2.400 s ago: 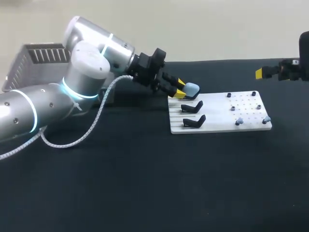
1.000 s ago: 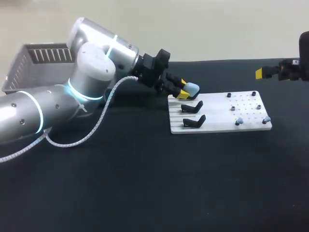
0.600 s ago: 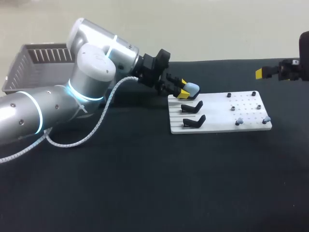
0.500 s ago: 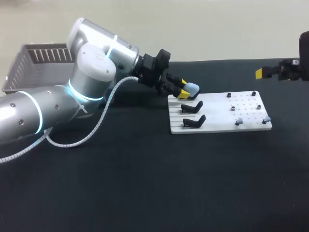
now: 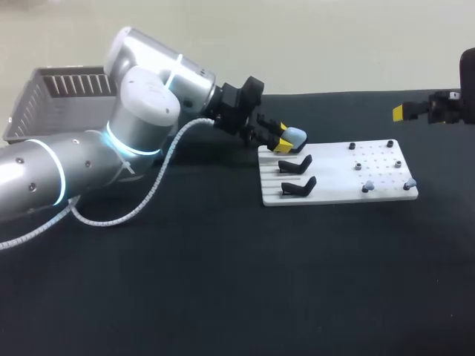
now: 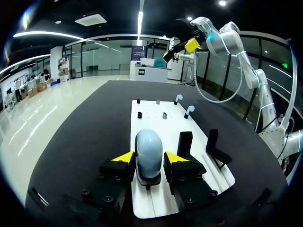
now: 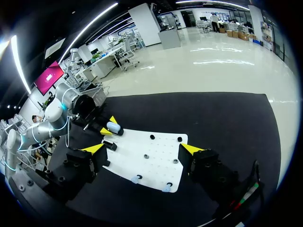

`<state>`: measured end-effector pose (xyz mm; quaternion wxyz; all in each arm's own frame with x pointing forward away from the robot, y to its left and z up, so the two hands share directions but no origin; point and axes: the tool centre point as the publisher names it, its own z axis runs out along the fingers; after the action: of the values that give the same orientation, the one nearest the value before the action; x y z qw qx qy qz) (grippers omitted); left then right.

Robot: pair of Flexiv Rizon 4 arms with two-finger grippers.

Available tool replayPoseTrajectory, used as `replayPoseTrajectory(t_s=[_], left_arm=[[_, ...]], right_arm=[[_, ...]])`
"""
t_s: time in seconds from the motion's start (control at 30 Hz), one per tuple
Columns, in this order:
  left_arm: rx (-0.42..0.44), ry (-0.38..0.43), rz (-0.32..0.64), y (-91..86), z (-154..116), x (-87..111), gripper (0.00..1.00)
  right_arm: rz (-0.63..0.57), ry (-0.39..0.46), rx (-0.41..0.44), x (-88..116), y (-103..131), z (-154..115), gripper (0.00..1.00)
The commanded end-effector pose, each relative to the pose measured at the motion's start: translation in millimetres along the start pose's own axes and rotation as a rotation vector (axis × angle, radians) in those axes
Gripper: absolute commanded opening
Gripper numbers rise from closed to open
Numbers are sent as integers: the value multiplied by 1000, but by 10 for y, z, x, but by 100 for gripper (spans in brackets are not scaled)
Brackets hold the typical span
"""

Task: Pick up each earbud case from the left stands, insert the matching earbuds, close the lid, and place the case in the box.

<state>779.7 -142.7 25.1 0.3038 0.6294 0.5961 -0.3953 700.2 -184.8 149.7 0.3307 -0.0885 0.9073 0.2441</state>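
Upper left, the slatted box (image 5: 44, 93) waits on the counter. Upper centre, the left hand (image 5: 276, 139) clasps the pale-blue earbud case (image 5: 295, 136) at the white board's (image 5: 334, 185) rear edge. The case looks light, hard, glossy and probably slippery, so grip its sides squarely. Upper right, the right hand (image 7: 143, 148) hangs spread and empty.

The left end effector (image 5: 282, 139) grips the blue earbud case (image 5: 296, 136) on its stand.

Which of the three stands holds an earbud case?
The stand at the left end effector, bearing the pale blue earbud case; the middle stand and the front stand are empty.
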Motion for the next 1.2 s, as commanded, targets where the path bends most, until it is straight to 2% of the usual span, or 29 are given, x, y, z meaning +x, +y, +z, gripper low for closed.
replayPoseTrajectory(t_s=[0.03,0.1,0.17,0.37,0.53,0.9,1.2], left_arm=[[-4,6,0,-17,21,-4,32],[-5,6,2,-20,25,-4,13],[-6,7,5,-33,26,-6,0],[-28,3,17,-104,-53,-34,0],[-58,-34,42,-218,-195,-135,0],[-79,-257,99,-544,-495,-507,0],[-101,-326,147,-775,-608,-791,0]], right_arm=[[-1,0,2,1,2,-5,100],[-1,0,2,1,2,-5,100],[-1,0,2,1,2,-5,100],[-1,0,2,1,2,-5,100],[-1,0,2,1,2,-5,100],[-1,0,2,1,2,-5,100],[-1,0,2,1,2,-5,100]])
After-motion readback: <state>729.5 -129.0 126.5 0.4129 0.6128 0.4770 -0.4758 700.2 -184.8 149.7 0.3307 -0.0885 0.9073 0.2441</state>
